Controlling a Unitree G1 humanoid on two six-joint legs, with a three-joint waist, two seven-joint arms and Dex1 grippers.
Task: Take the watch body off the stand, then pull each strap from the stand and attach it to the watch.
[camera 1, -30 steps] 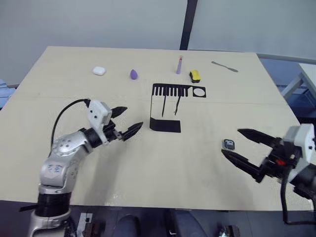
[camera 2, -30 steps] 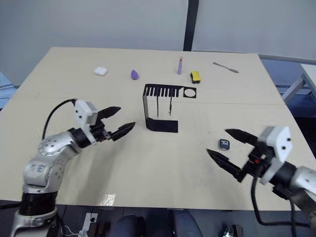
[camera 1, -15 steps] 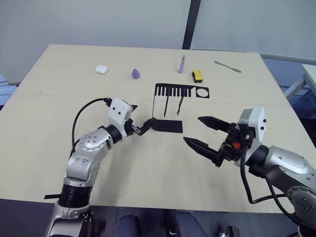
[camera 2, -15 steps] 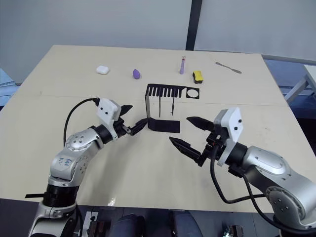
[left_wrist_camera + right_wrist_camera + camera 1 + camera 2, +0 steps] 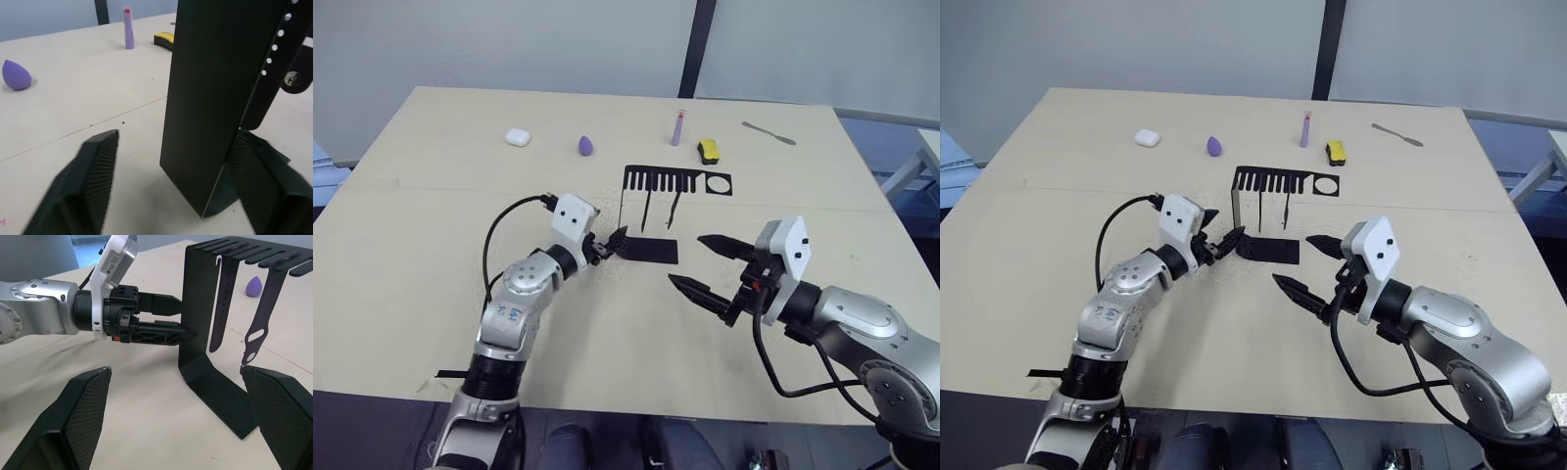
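Observation:
The black stand (image 5: 651, 249) is at mid-table, its slotted top arm (image 5: 675, 181) pointing right. Two black straps (image 5: 222, 308) (image 5: 264, 313) hang from the slots. My left gripper (image 5: 617, 240) is open at the foot of the stand. In the left wrist view the stand's upright (image 5: 215, 98) rises between its fingers (image 5: 83, 186). My right gripper (image 5: 685, 258) is open just right of the stand's base, well above the table and pointing at it, with nothing held. The watch body is hidden.
Along the far side of the table lie a white case (image 5: 518, 137), a purple egg shape (image 5: 585, 145), a purple tube (image 5: 678, 127), a yellow-and-black block (image 5: 708, 150) and a metal tool (image 5: 769, 132). The table's right edge (image 5: 891, 211) is beyond my right arm.
Both arms have moved in toward the stand. My left gripper now has the upright between its fingers. My right gripper came left from beside the watch body, and its arm now covers that spot.

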